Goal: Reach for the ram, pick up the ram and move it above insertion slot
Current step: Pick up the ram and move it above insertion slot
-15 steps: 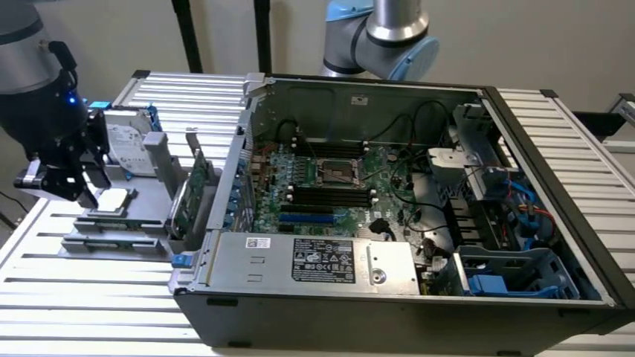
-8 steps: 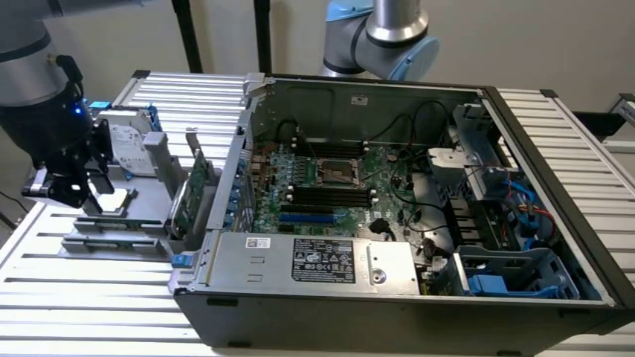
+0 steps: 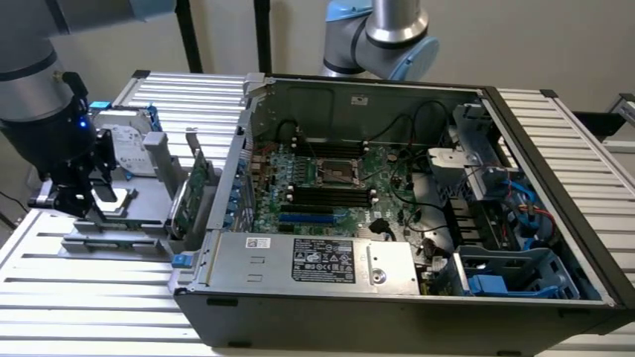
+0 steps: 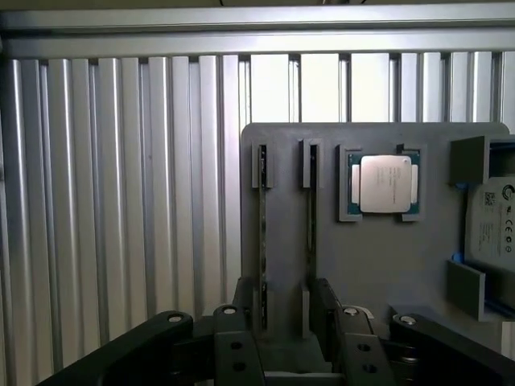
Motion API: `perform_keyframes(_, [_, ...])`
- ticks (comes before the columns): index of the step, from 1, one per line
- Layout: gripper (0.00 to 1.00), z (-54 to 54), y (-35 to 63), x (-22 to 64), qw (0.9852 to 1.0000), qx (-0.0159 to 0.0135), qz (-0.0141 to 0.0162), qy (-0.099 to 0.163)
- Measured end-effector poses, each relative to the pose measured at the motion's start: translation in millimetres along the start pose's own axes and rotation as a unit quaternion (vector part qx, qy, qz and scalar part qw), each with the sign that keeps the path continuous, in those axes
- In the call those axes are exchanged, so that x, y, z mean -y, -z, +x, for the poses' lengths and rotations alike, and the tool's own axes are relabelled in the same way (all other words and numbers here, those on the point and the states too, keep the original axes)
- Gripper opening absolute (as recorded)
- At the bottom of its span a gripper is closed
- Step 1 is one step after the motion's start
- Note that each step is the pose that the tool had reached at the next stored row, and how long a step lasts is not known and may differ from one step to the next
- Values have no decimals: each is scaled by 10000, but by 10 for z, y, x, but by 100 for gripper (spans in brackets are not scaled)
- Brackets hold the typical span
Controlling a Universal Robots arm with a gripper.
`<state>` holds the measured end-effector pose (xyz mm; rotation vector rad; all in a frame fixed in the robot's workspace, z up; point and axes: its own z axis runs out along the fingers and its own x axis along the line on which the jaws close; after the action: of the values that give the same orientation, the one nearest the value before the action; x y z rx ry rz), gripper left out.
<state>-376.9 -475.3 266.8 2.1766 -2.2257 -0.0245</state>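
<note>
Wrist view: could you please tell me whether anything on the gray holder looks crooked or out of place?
Nothing stands out. Both ram sticks stand straight and parallel, and the processor sits square on the holder.

Grey fixture (image 4: 378, 265); silver ribbed table (image 4: 121, 201); green motherboard (image 3: 382, 163); black fingers (image 4: 237, 354); silver, green-edged processor (image 4: 385, 183).

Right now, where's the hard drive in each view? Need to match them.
Exterior view: hard drive at the exterior view's left, outside the computer case, beyond the gripper.
Wrist view: hard drive on the grey fixture, just past the CPU.
Shared landmark: the grey fixture under the gripper.
</note>
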Motion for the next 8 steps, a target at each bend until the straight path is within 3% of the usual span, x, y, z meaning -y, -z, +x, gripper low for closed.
perform_keyframes(8, [42,41,-145,6,10000,0,0,0])
